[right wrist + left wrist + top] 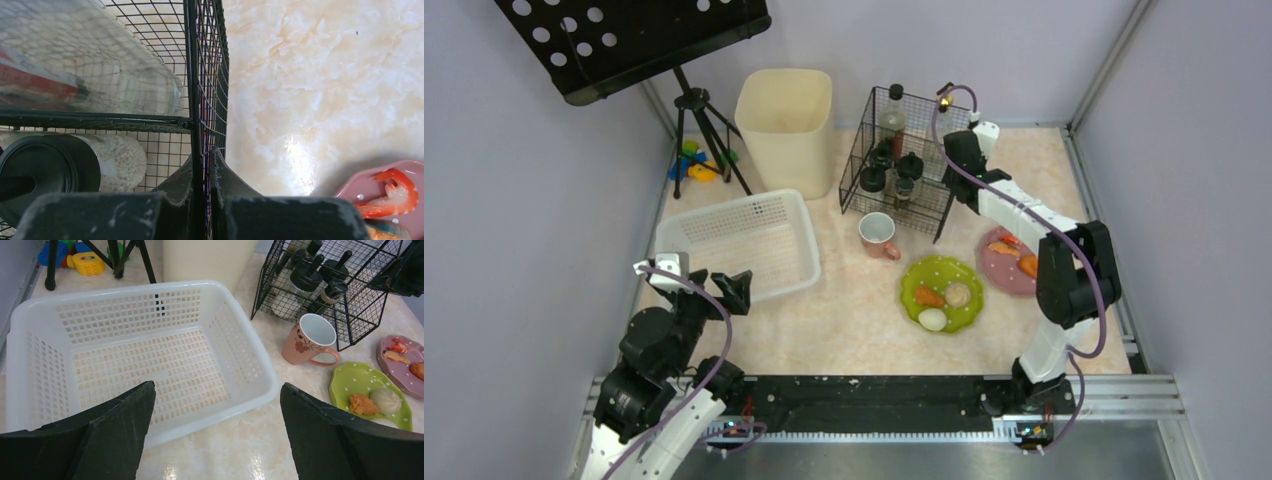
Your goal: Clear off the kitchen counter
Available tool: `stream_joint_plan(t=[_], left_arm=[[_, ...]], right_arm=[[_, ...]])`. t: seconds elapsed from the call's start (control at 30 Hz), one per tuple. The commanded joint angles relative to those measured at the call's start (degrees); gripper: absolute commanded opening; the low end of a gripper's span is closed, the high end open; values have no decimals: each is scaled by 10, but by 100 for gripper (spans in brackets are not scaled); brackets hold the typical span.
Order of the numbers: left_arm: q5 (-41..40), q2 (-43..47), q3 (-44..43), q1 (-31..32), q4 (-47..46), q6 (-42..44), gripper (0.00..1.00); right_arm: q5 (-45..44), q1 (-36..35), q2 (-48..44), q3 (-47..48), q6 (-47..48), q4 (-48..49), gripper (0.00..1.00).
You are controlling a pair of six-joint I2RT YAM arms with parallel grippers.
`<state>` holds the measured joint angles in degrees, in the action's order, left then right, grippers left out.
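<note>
Beneath both pincers, the marble counter (844, 330), cluttered. Just ahead of the left pincer (216, 387), spread wide and holding nothing, a white basket (150, 287). Clamped in the right pincer (202, 162), 1 wall of the wire rack (902, 160). Seemingly the rack-shifting step, calling next for a steady lift or drag. Clamp plain only at the right wrist, unclear overhead.

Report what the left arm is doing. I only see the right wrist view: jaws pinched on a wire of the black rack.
Observer: The left arm hangs at the near edge of a white basket, jaws open and empty.
Operator: Say what is in the basket.
Observer: Nothing; the basket is empty.
Operator: Name what stands in front of the rack.
Observer: A pink mug, upright on the counter.
</note>
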<state>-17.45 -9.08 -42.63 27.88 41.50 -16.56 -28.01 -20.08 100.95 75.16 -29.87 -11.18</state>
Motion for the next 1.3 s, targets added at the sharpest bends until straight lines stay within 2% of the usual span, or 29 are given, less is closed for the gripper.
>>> stream_joint_plan(t=[0.0,0.47,0.77,1.0,1.27], left_arm=[[-3,6,1,2,-27,1,99],[-3,3,1,2,-27,2,99],[3,3,1,3,-29,3,99],[12,3,1,3,-32,3,99],[18,5,1,3,-33,2,99]], right_arm=[[16,28,8,38,-25,20,0],[5,108,49,149,-11,-26,0],[33,187,101,219,-13,-70,0],[64,245,109,221,11,-70,0],[72,272,105,216,51,-69,0]])
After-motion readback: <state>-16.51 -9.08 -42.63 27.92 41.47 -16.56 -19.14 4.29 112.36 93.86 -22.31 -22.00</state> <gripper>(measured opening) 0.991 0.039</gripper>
